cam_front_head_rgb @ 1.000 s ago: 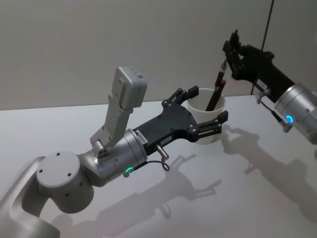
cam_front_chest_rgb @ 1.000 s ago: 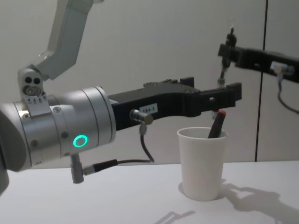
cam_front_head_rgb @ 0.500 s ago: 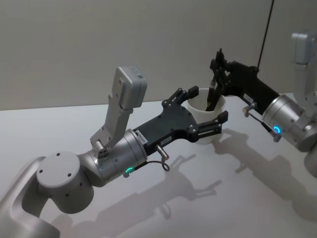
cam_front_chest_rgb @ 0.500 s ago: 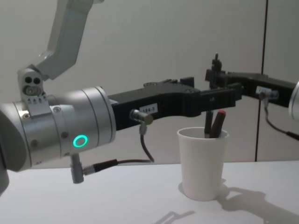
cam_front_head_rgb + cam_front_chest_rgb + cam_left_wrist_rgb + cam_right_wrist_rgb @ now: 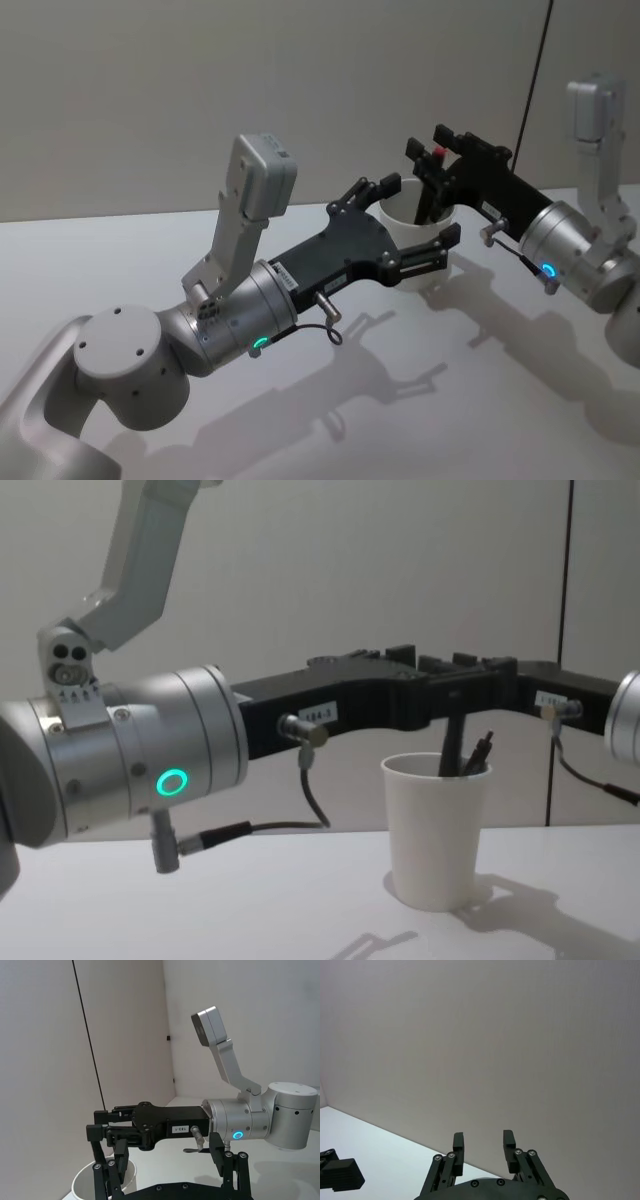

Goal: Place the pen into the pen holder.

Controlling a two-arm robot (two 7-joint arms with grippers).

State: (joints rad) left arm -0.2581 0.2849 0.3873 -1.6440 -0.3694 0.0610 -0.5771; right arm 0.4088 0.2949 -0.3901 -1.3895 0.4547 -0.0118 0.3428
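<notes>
Now, at the cup: pen goes in.
Pen holder: white paper cup, upright on the table; rim open at top, two dark sticks showing above it in chest view.
Pen: upright stick inside cup, tip down, top above rim; second stick leans beside it.
Left gripper: fingers apart, above cup rim, not steadying cup.
Right gripper: just above cup rim, reaching in from robot's right; wrist view shows its fingers apart w/ nothing between, so pen looks released.
Room: table beyond cup bare; wall behind cup; best exit for right gripper is straight up, away from rim and left fingers.
</notes>
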